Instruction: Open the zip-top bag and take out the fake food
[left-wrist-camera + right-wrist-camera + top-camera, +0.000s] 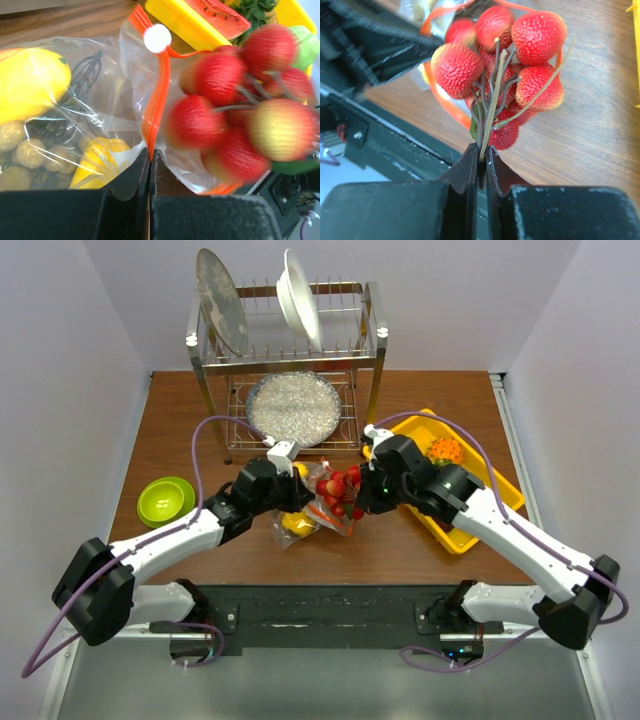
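Pinching the thin stems of a red fruit cluster [505, 65], the R gripper [481, 156] has its jaws closed tight on them, w/ the fruit sticking out past the fingertips above the wooden table [590, 130]. An orange zipper strip [442, 100] loops just behind the cluster. No plastic covers the fruit in the R wrist view, so it sits at the bag's mouth; can't tell if it's fully clear.

The L gripper [150, 156] is clamped shut on the edge of the clear bag [100, 90], right beside the zipper strip, which carries a round white tab [157, 38]. Inside the bag: a yellow fruit [30, 85], brown balls [25, 150] & a yellow pepper [100, 160].

From overhead both grippers meet mid-table, the bag between & just in front of them. A yellow tray [455, 538] lies to the right w/ orange food [445, 450] on it; a green bowl [165, 500] sits well to the left. At the back stands a dish rack [375, 350] w/ a round plate on its lower shelf.
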Available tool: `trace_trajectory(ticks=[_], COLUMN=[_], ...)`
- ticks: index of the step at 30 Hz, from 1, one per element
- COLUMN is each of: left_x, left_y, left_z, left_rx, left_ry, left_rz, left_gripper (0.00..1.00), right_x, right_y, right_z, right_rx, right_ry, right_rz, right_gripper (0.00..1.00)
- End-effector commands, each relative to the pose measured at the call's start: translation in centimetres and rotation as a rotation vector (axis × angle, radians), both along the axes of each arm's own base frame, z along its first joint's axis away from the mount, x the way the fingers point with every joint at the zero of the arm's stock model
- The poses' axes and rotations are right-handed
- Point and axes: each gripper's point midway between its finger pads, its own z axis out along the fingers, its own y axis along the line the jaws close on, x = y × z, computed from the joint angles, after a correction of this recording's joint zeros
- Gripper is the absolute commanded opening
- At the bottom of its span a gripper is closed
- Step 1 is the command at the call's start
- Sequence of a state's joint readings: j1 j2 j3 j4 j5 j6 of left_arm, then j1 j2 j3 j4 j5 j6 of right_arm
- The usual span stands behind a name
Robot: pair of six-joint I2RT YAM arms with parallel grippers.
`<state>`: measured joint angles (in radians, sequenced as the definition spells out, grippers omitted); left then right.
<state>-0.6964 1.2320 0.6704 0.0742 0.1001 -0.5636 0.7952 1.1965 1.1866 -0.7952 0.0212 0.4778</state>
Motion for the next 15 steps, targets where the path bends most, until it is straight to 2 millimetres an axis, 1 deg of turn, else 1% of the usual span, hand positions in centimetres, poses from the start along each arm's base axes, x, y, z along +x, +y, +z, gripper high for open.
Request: trace_trajectory(ticks=[1,2,4,5,7,9,10,11,12,13,14,15], left_x=[1.0,1.1,1.4,1.7,2.1,2.4,2.5,2.9,3.2,3.4,3.7,3.4], left_y=[0.2,0.2,0.1,0.1,0.1,0.2,0.2,0.9,1.3,1.6,2.0,2.5], left_z=[-0.1,0.0,-0.2,0.1,0.0,0.2,0.2,-0.2,-0.3,-0.4,-0.4,-1.1], left_rx=[0.008,0.007,0.018,0.026,0.030,0.035,0.036,0.054,0.057,0.058,0.053,0.073], left_ry=[0.002,0.001,0.007,0.005,0.009,0.012,0.019,0.025,0.032,0.035,0.039,0.064], left_rz=[0.055,0.060,0.067,0.077,0.085,0.103,0.108,0.144,0.161,0.173,0.189,0.195], left_gripper=[0.00,0.00,0.00,0.00,0.00,0.00,0.00,0.00,0.00,0.00,0.00,0.00], right_x=[-0.9,-1.0,-1.5,-1.6,-1.6,-1.4,-1.3,-0.8,-0.8,-0.6,-0.3,-0.2], right_y=[0.0,-0.1,0.4,0.5,0.3,-0.6,-0.8,-1.6,-2.2,-2.6,-3.2,-3.8], right_z=[1.9,2.3,3.2,3.5,4.3,4.8,5.6,5.9,6.1,7.2,7.5,8.0], right_rx=[0.089,0.103,0.145,0.156,0.164,0.145,0.148,0.122,0.102,0.104,0.085,0.070], right_ry=[-0.043,-0.050,-0.048,-0.048,-0.062,-0.086,-0.103,-0.133,-0.139,-0.165,-0.185,-0.193], right_rz=[0.020,0.016,0.042,0.043,0.038,0.003,0.001,-0.039,-0.052,-0.064,-0.089,-0.106], right_gripper=[0.00,0.00,0.00,0.00,0.00,0.00,0.00,0.00,0.00,0.00,0.00,0.00])
